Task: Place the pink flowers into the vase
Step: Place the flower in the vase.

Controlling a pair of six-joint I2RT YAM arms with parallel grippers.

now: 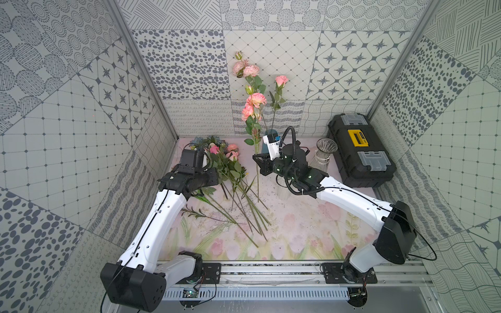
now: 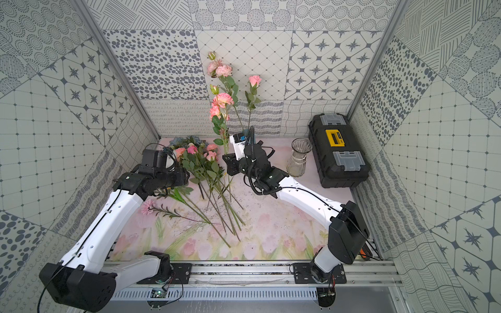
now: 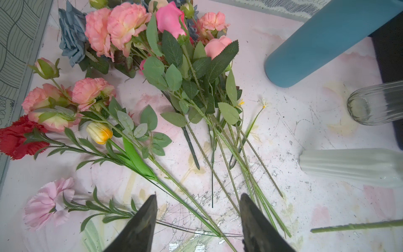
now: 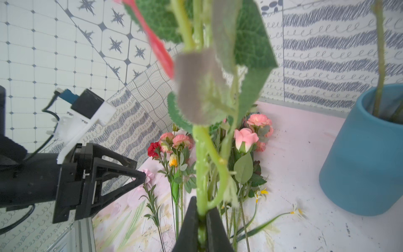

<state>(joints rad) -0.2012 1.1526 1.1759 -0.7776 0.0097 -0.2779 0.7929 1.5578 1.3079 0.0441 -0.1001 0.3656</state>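
Blooms of one pink spray point(image 1: 253, 104) stand high against the back wall in both top views. Its long stem runs straight down and is clamped partway along by the right fingers point(image 1: 259, 161), which are pressed tight on it. In the right wrist view the green stem rises out of the slot between the two black tips, and the leaves above are blurred. Just behind those fingers stands the blue vase point(image 4: 359, 163), mostly hidden in the top views, with a pink rose point(image 1: 282, 80) and another pink spray standing in it. The held spray is beside the vase, not in it. The left fingers point(image 4: 130, 179) hover well above the desk point(image 1: 298, 230), partly spread and holding nothing. In the left wrist view the bare ends of several green stems lie on the desk between and beyond the two tips; whether any touches a tip I cannot tell. Those stems belong to the pile of flowers point(image 1: 230, 168) lying flat on the desk, with more pink blooms point(image 3: 124, 24), a blue-grey flower point(image 3: 72, 37) and a red bloom point(image 3: 17, 137) among them. A glass vase point(image 1: 325, 154) stands beside a black toolbox point(image 1: 357, 151).
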